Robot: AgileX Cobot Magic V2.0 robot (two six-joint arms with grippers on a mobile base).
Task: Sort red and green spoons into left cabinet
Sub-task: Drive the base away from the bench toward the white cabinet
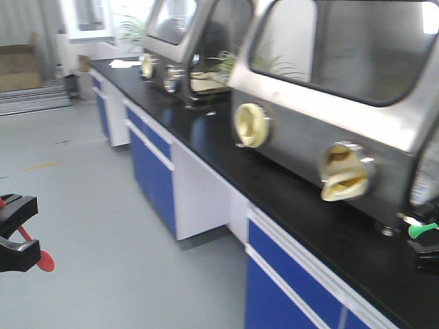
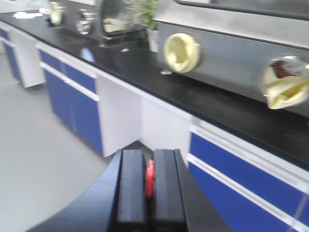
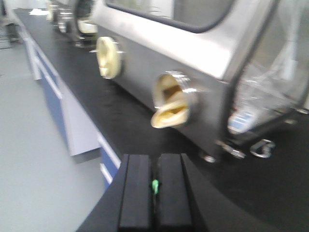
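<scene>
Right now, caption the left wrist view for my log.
Left gripper clamps the red spoon, facing a blue-fronted lab counter.

A black countertop (image 2: 145, 67) on blue-fronted base units (image 2: 79, 104) runs ahead and to the right of the left gripper (image 2: 149, 162), and pale grey floor (image 2: 38, 159) lies ahead and to its left. Directly ahead of the right gripper (image 3: 155, 162), a stainless glove box (image 3: 193, 53) with a dark window stands on that countertop; its two round ports hold cream gloves (image 3: 170, 108), and the nearer glove sags outward. A second glove box (image 1: 159, 53) stands farther along the counter from both grippers, with a green plant (image 2: 145, 12) between the two boxes and white papers (image 2: 26, 14) at the far end.
</scene>
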